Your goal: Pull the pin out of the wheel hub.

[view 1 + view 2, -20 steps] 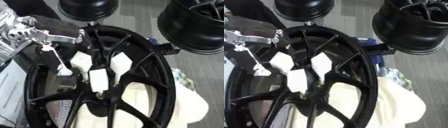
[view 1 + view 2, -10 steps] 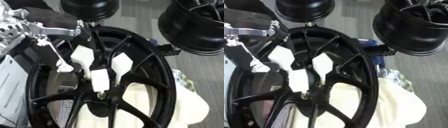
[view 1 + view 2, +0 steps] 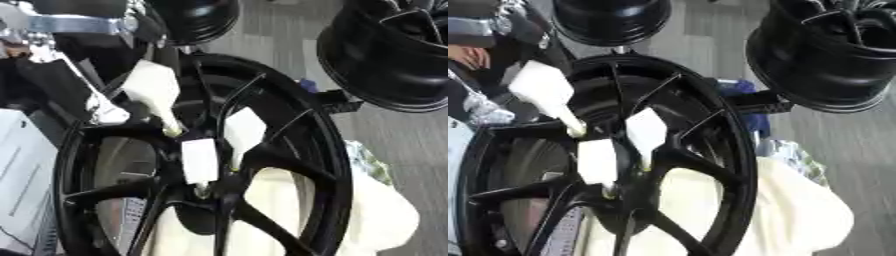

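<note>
A big black wheel [image 3: 289, 150] fills the view, lying over pale cloth [image 3: 798, 210]. Two white pins stand at its hub [image 3: 206, 177] (a third, tilted, is being lifted out). The left hand [image 3: 61, 30] is at the upper left; its fingers are closed on the tilted pin.

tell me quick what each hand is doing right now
Left hand: at the upper left above the wheel hub; it is closed on a tilted white pin, lifting it out.
Right hand: not in view.
</note>
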Available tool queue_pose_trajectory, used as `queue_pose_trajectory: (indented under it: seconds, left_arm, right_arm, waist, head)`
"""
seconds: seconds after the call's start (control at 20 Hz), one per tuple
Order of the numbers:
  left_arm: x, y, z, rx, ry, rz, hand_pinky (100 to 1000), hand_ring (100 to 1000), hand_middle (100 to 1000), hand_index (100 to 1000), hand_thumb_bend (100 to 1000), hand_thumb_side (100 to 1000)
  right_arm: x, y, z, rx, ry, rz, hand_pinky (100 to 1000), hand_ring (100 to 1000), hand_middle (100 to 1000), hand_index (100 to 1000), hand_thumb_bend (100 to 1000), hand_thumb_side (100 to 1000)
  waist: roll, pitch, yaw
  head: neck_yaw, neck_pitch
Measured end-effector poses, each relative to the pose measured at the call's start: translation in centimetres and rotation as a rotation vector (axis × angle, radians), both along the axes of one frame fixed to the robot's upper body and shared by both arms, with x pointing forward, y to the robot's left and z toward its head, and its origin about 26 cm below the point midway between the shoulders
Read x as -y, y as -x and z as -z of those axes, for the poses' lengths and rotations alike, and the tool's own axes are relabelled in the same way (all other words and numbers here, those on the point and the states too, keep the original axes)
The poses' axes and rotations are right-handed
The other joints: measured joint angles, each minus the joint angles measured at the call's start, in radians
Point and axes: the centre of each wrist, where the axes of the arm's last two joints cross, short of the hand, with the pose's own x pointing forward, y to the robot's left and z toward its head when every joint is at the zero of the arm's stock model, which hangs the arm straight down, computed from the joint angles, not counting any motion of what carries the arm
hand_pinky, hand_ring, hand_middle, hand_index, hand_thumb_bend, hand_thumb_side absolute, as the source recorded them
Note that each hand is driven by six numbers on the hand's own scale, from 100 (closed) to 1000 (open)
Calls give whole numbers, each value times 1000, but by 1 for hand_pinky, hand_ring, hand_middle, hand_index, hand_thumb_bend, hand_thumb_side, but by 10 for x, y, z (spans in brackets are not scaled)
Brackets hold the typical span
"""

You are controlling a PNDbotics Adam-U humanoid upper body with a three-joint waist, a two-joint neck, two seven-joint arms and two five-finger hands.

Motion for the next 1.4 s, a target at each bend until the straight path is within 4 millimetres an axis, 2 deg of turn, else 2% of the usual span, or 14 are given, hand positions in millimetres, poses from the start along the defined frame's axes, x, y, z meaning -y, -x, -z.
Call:
queue_pose_trajectory:
  seconds: [0.2,0.4,0.6,0.75,0.85,1.0,1.15,1.25,1.35,1.4]
  left_arm:
    - [-43,-6,-14,59,207,-143,740,511,205,438,100,200]
    - [-93,-21,-21,132,410,-330,739,516,210,446,100,211]
    - [-141,-35,-14,212,535,-533,742,523,216,458,100,227]
    - [-168,-44,-3,259,577,-659,742,527,222,465,100,222]
    - [-182,-48,5,282,589,-724,742,531,229,474,100,224]
    - [-197,-51,15,322,583,-811,748,562,295,531,100,156]
    - [-207,-54,24,351,548,-878,755,574,332,562,100,148]
    - [-210,-56,30,353,527,-904,766,600,388,613,100,131]
    - [-211,-59,36,349,508,-918,791,669,499,709,100,115]
    - [-210,-61,40,340,500,-921,826,762,629,794,100,161]
  right_arm:
    - [2,2,0,-2,4,14,833,604,655,847,447,271]
    - [4,3,0,-3,8,23,833,604,655,846,448,270]
    - [5,4,-1,-1,11,30,833,604,655,846,448,270]
    - [5,4,-1,-1,11,30,833,604,655,847,447,270]
    - [5,4,-1,-1,11,31,833,604,655,846,447,270]
    - [6,4,-1,0,11,32,832,604,655,847,447,270]
    - [6,4,-1,1,11,32,832,604,655,846,448,269]
    - [6,4,-1,1,11,32,832,603,654,846,447,270]
    - [6,4,-1,1,11,32,832,603,654,846,447,270]
    - [6,4,-1,1,11,32,832,603,654,846,447,270]
  waist:
    - [2,0,2]
    - [7,0,2]
    - [7,0,2]
    - [6,0,2]
    - [6,0,1]
    - [6,1,0]
    - [5,1,-1]
    - [5,1,-2]
    - [4,1,-3]
    - [3,1,-4]
  head:
    - [-9,0]
    - [-14,-8]
    - [-19,-9]
    - [-19,-9]
    - [-20,-12]
    - [-21,-16]
    - [-21,-17]
    - [-21,-17]
    - [-21,-18]
    - [-22,-18]
